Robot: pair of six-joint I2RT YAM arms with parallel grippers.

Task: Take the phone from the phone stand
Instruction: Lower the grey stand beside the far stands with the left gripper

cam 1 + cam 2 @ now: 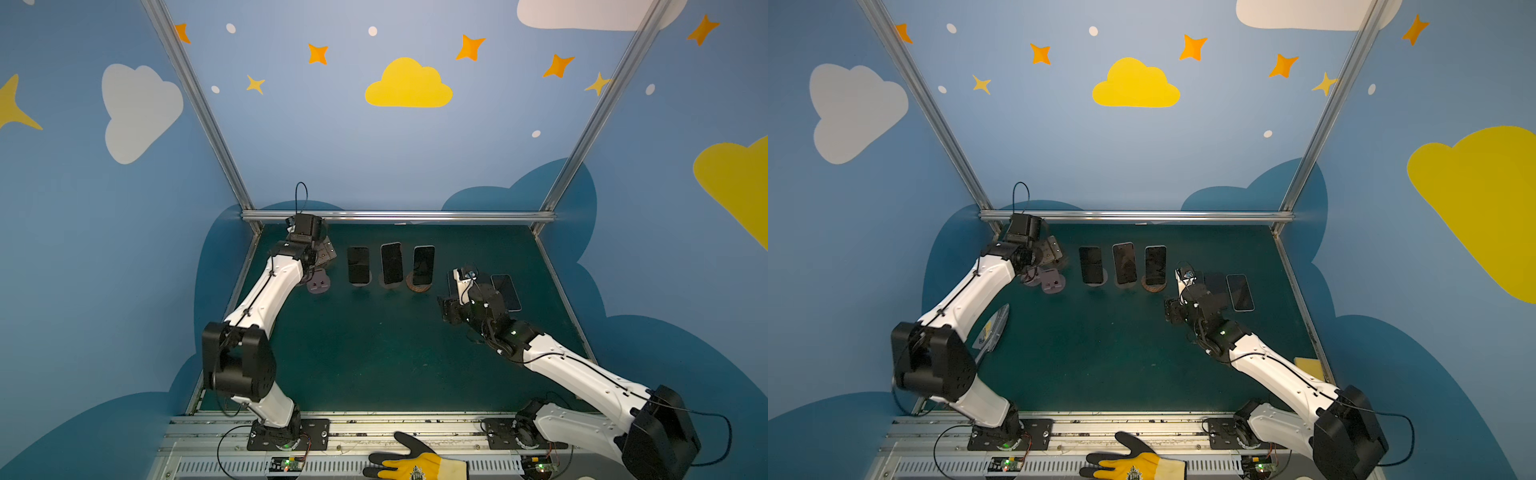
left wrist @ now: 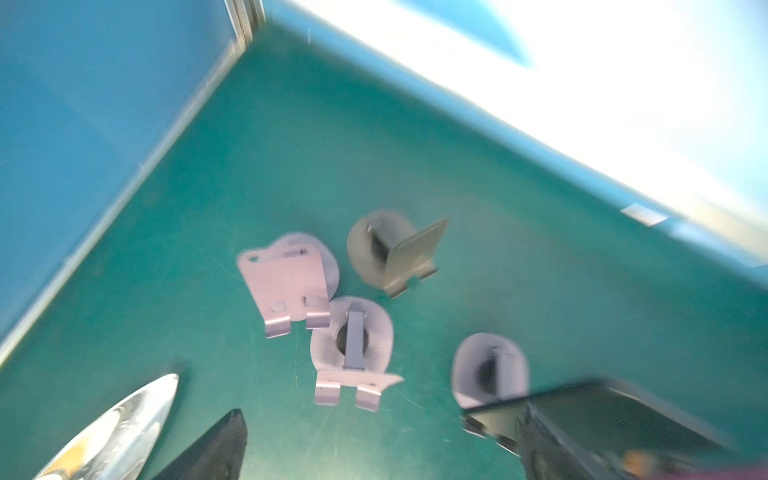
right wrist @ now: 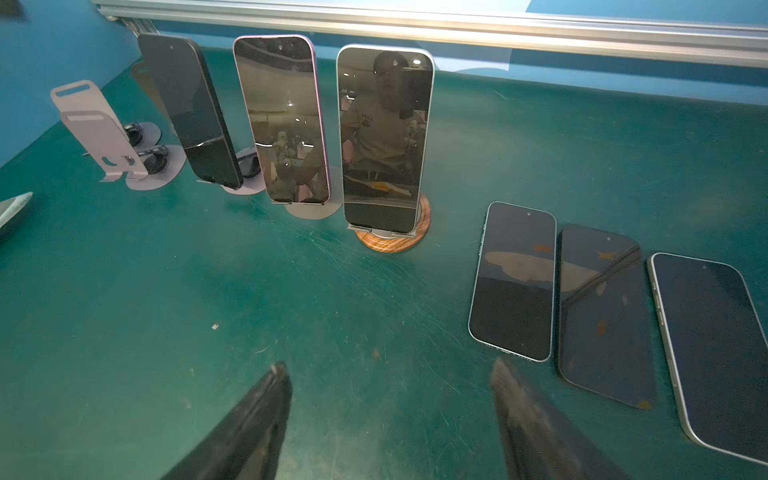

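top views, left arm: the left arm point(image 1: 266, 299) stretched long toward the far left corner, its wrist bent down over the empty stands point(image 1: 319, 284).
top views, right arm: the right arm point(image 1: 577, 370) lay low and forward on the right side, its wrist between the wood-based stand point(image 1: 419, 287) and the flat phones point(image 1: 507, 291).
top views, phones: the black phone point(image 1: 358, 266), pink-edged phone point(image 1: 391, 264) and pale-edged phone point(image 1: 424, 265) stood upright in a row near the far wall, each on a stand.
top views, near rail: a yellow glove point(image 1: 415, 463) lay there.
left wrist, gripper: the view was blurred. the left gripper point(image 2: 378, 415) had its fingers point(image 2: 212, 449) spread wide with nothing between them, above the empty stands, a grey stand point(image 2: 395, 253) among them.
left wrist, phone: one dark phone leaned on a fourth stand, close to one finger.
right wrist, gripper: the right gripper point(image 3: 390, 365) held its fingers point(image 3: 257, 415) apart over bare green mat point(image 3: 166, 291), gripping nothing.
right wrist, phones: the pale-edged phone stood ahead, leaning back on the wood-based stand. the flat phones lay face up side by side, the nearest just beside one finger.
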